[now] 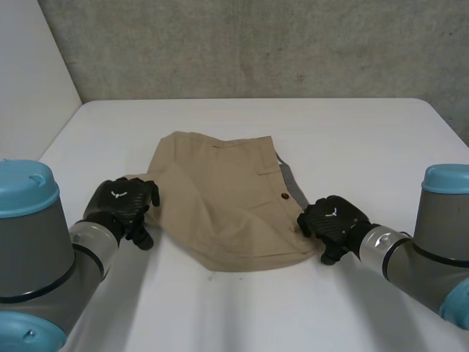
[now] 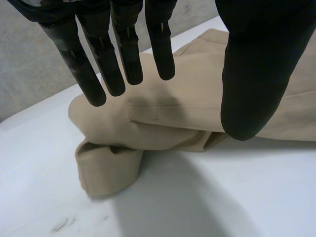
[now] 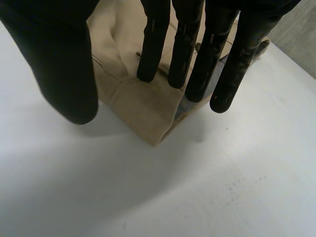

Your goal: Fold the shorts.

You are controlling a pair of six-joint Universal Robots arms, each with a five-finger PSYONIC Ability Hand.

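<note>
Tan shorts [image 1: 220, 202] lie rumpled in the middle of the white table [image 1: 352, 139], partly doubled over, with a dark button near their right edge. My left hand [image 1: 123, 207] hovers at the shorts' left near corner, fingers [image 2: 123, 54] straight and thumb spread wide above the rolled cloth [image 2: 168, 116], holding nothing. At the right near corner my right hand [image 1: 333, 221] is just beside the cloth. Its fingers [image 3: 195, 54] are straight over the corner of the shorts [image 3: 133, 101], the thumb apart, with no cloth pinched.
A grey concrete wall [image 1: 256, 44] runs behind the table and a white panel [image 1: 33, 81] stands at the left. Bare tabletop surrounds the shorts, widest in front of them.
</note>
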